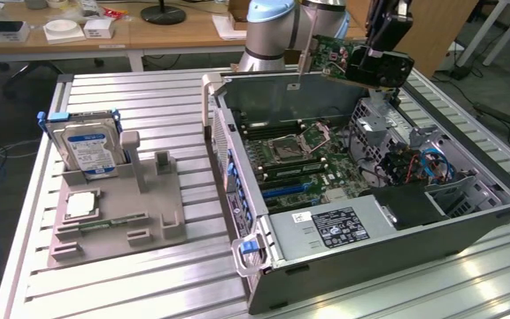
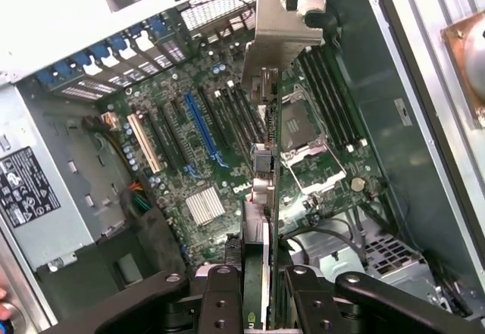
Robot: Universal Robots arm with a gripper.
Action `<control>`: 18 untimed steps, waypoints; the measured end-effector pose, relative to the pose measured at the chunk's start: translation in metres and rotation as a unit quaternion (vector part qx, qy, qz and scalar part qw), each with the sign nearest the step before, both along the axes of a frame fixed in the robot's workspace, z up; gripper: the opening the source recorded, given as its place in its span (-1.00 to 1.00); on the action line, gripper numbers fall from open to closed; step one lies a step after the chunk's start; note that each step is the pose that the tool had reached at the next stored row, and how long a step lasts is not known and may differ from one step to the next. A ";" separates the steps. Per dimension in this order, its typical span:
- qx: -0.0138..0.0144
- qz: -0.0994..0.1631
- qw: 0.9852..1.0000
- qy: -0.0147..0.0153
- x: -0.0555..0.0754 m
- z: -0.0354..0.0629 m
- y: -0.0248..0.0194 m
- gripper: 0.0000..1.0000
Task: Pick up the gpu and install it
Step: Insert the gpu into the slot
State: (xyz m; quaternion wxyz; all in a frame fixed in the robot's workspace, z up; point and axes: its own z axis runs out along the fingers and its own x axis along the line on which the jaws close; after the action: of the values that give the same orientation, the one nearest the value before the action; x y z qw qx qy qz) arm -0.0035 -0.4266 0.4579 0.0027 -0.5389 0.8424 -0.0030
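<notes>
Hard drive [image 1: 87, 147] upright in grey fixture [image 1: 117, 219], well off to exterior view's left of your gripper [image 1: 360, 66]. Open case [image 1: 388, 232] beneath it. Gripper pinching gpu [image 1: 333, 53]; bracket [image 2: 284, 31] at far end, card seemingly above motherboard [image 2: 220, 145].

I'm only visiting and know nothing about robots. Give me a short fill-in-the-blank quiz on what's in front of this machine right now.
1. The black end effector is clamped on the green gpu card with a silvery bracket, which hangs ____ the open grey computer case.
2. The silver hard drive with a blue label stands upright in the grey holder on the exterior view's ____.
3. The long blue slot on the green motherboard is ____.

Missing words: above; left; empty.
</notes>
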 end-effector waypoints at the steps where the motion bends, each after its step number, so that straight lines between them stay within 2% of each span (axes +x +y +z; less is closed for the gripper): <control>1: 0.000 0.006 1.000 0.000 0.000 0.0000 0.0000 -0.47; 6: 0.001 0.035 0.999 0.000 0.000 0.0000 0.0000 -0.47; 11: 0.001 0.064 0.998 0.000 0.000 0.0000 0.0000 -0.47; 15: 0.001 0.087 0.996 0.000 0.000 0.0000 0.0000 -0.47; 18: 0.001 0.106 0.994 0.000 0.000 0.0000 0.0000 -0.47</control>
State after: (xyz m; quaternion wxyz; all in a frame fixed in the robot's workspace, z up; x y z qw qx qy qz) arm -0.0035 -0.4266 0.4579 0.0035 -0.6254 0.7803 -0.0019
